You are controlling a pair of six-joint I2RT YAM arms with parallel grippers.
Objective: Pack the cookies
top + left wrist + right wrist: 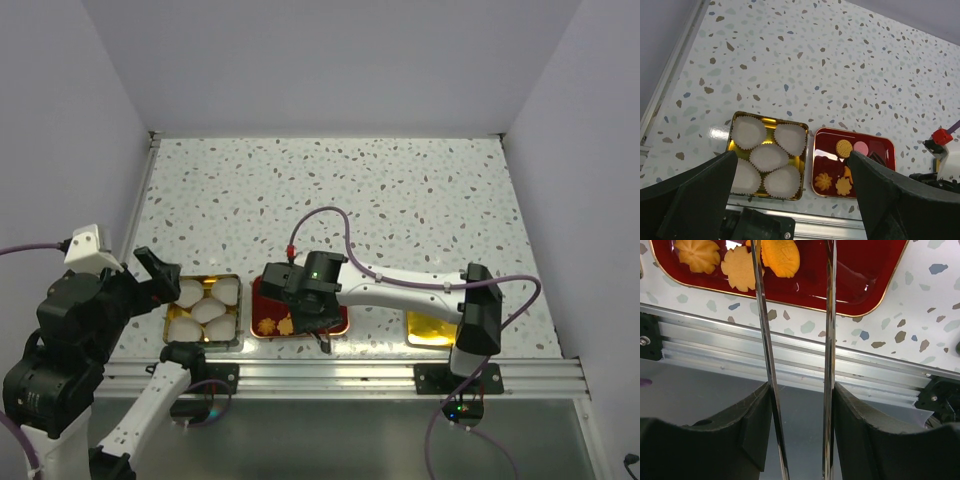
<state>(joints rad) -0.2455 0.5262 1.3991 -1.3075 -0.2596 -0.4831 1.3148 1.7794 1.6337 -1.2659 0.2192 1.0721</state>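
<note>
Top external view: right claw (pixel 322 335) low over red tray (pixel 258 292) at lower centre, thin blades parted, gripping nothing visible. Cookies (pixel 843 147) lying in red tray, lower right of left wrist view; gold tin (pixel 730 137) of white paper cups (pixel 750 133) just left. Left claw (pixel 158 268) spread wide, empty, above tin's left edge.

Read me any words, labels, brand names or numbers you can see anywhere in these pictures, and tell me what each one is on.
There is no readable text in any view.
The gold tin, its white paper cups and the red tray of cookies carry no print.
No marking shows on the arm housings or the rail.
</note>
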